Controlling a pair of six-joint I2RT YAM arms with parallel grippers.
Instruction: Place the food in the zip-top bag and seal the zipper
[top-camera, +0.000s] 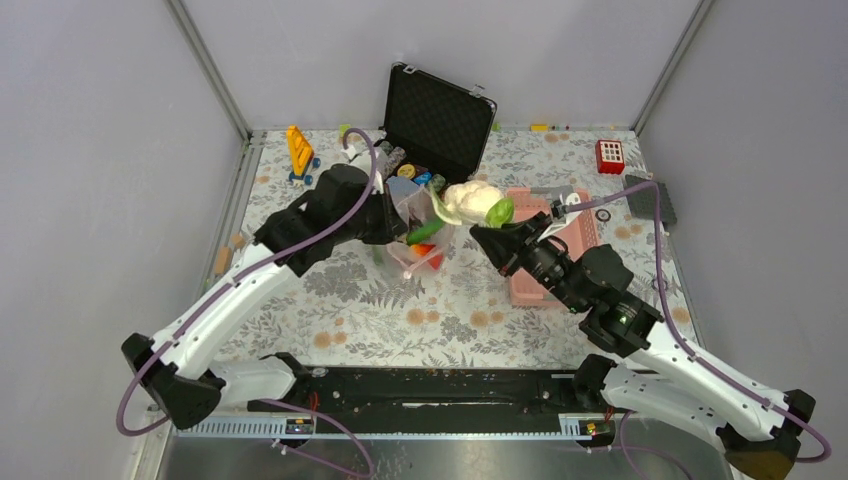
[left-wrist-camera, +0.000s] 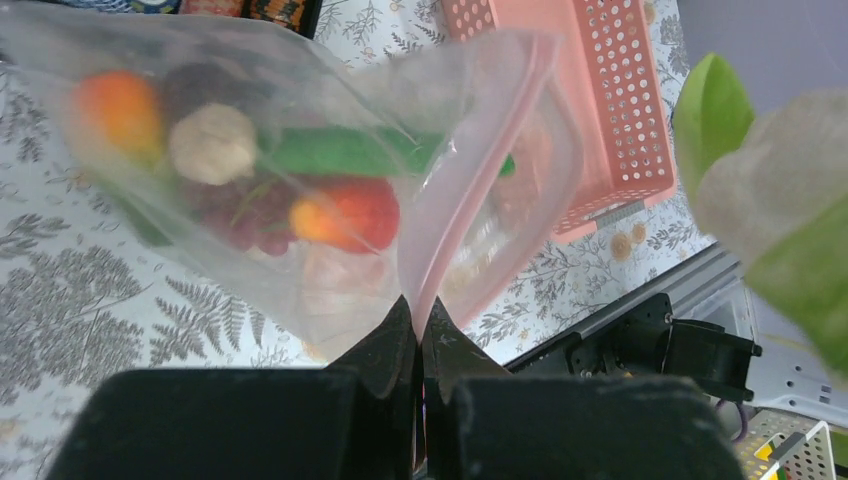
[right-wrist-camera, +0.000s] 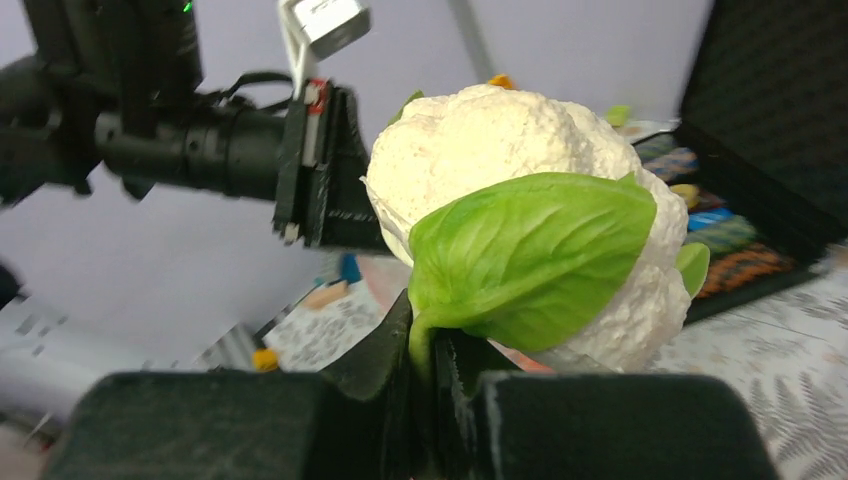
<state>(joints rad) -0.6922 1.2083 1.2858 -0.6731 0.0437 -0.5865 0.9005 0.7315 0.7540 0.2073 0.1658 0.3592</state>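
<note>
The left hand (left-wrist-camera: 420, 312) is closed tightly on the pink zipper (left-wrist-camera: 470, 170) of the zip-top bag (left-wrist-camera: 310, 290) and holds the bag up by this edge, near the middle of the counter (top-camera: 380, 300). Whether the bottom of the bag touches the counter I cannot tell. The mouth of the bag stands open. Inside it lie the mango (left-wrist-camera: 120, 105), the long green vegetable (left-wrist-camera: 340, 150), the red fruit (left-wrist-camera: 355, 213) and the dark grapes (left-wrist-camera: 240, 215).

The right hand (right-wrist-camera: 425, 335) is closed on the green leaf base of the white cauliflower piece (right-wrist-camera: 500, 150). It holds this piece in the air at about 2 o'clock from the bag, near the mouth but outside it.

The pink basket (top-camera: 520, 290) stands at 3 o'clock from the bag, partly under the right arm. The open black case (top-camera: 440, 115) is at 12 o'clock.
</note>
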